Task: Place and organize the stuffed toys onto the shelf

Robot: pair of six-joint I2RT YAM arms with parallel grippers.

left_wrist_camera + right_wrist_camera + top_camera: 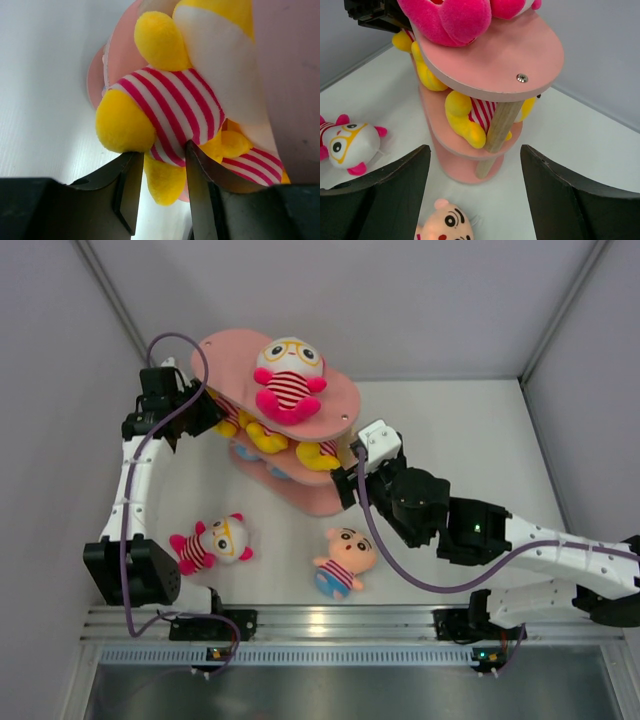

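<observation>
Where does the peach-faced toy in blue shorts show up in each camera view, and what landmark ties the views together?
Top external: the peach-faced toy lies at lower centre of the picture.
Left wrist: not in this picture.
Right wrist: only its head shows, at the bottom edge, left of centre.
Shared landmark: the pink shelf, seen in all three views.

The left arm [128, 480] is white with chunky black joints. The right arm [560, 555] looks the same, with a tiny green light [477, 528]. A purple cable [430, 588] runs along each arm. The left gripper [160, 149] and right gripper [475, 147] have smooth black fingers [395, 185].
</observation>
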